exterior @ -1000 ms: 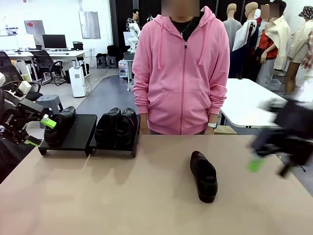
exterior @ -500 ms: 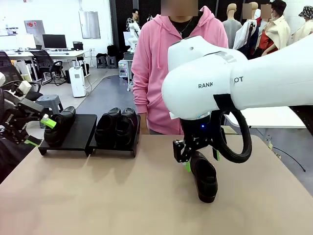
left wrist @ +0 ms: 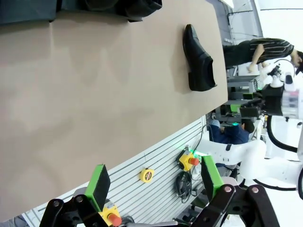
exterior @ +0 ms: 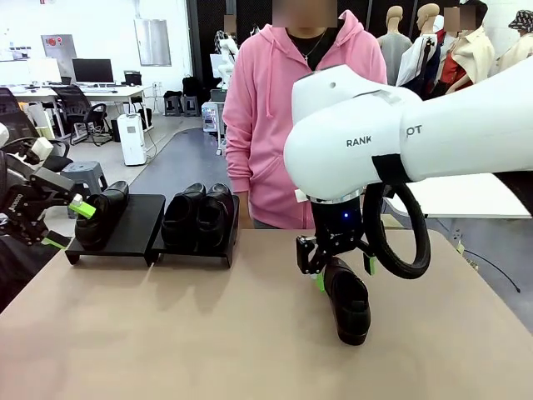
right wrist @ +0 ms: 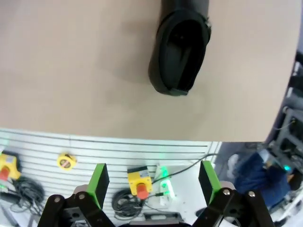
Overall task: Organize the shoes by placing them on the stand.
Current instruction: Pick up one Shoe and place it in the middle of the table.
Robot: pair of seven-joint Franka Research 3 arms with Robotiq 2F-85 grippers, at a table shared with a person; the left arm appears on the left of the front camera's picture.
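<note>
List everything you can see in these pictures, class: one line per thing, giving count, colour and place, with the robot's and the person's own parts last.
shoes: four, glossy black; one loose on the table right of centre, one on the stand's left section, a pair on its right section.
stand: one, matte black, two sections, far left of the table.
table: one, beige, between robot and person.
white table: one, behind the person.
left hand: black with green pads, open, at the table's left edge beside the stand.
right hand: black with green pads, open, just over the loose shoe's far end.
person: one, pink hoodie, standing at the far side.
</note>
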